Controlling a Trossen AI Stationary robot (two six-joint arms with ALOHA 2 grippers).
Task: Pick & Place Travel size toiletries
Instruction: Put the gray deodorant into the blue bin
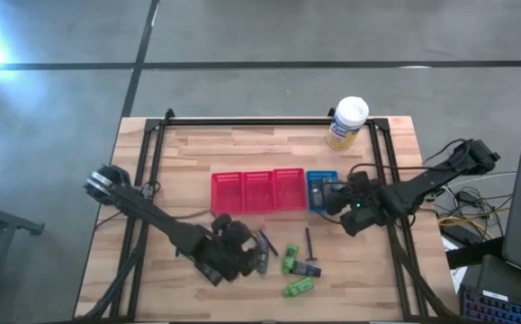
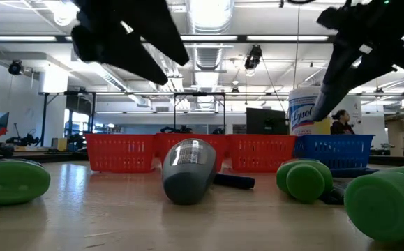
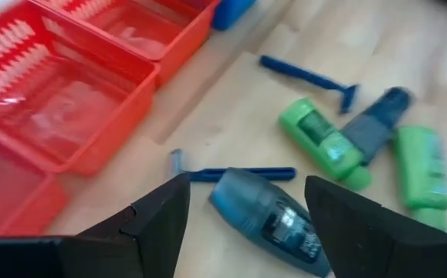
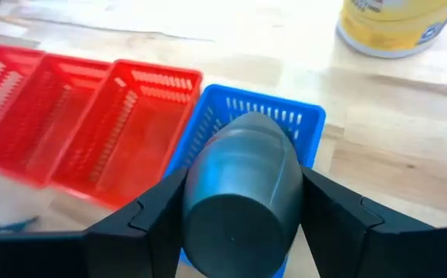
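Grey oval bottle sits pinched between my right gripper's fingers, held above the blue basket, arm angled down from the table's side. My left gripper, jaws spread, hovers over another grey bottle, probably not touching it.

The floor around the surface was smooth grey concrete, crossed by dark seam lines, with a bright glare at 10 o'clock in the high view. Cables and a dark keyboard lay off the surface toward 4 o'clock. Across the room, long ceiling lights shone among exposed ducts and pipes. A black metal frame stood at 9 o'clock, a dark monitor near the middle, and a person sat toward 3 o'clock.
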